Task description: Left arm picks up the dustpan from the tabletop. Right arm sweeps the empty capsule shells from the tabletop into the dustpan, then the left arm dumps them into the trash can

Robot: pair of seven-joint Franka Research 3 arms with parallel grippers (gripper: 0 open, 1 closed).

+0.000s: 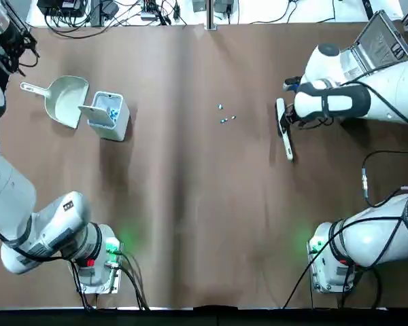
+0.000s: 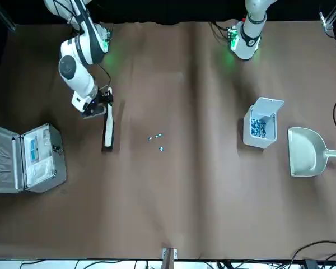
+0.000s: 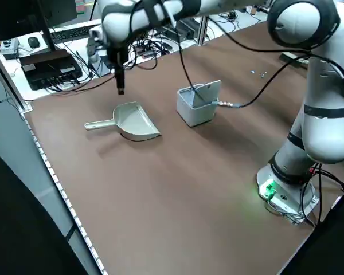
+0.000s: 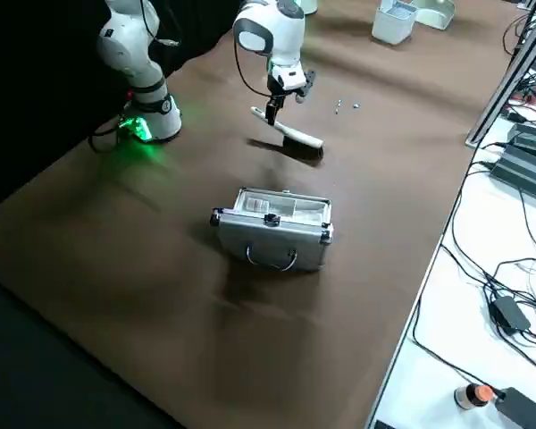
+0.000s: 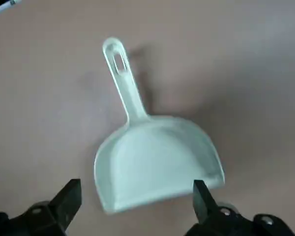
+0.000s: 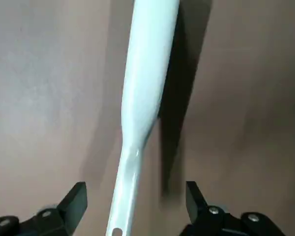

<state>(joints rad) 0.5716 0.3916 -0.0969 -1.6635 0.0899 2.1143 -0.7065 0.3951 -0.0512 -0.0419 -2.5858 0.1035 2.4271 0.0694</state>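
Probably reach with the nearer left gripper (image 5: 137, 185), spread wide and empty, for the dustpan (image 5: 157, 160)'s handle (image 5: 129, 96), pointing away from the trash can (image 1: 107, 132), with the right gripper (image 6: 136, 186), likewise spread and empty, by the brush (image 6: 148, 73).

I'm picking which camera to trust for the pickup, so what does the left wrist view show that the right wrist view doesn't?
Only the left wrist view shows the dustpan, its handle in full, with the left gripper open.
Only the right wrist view shows the brush and the right gripper, also open.
Both show brown tabletop and a cast shadow.
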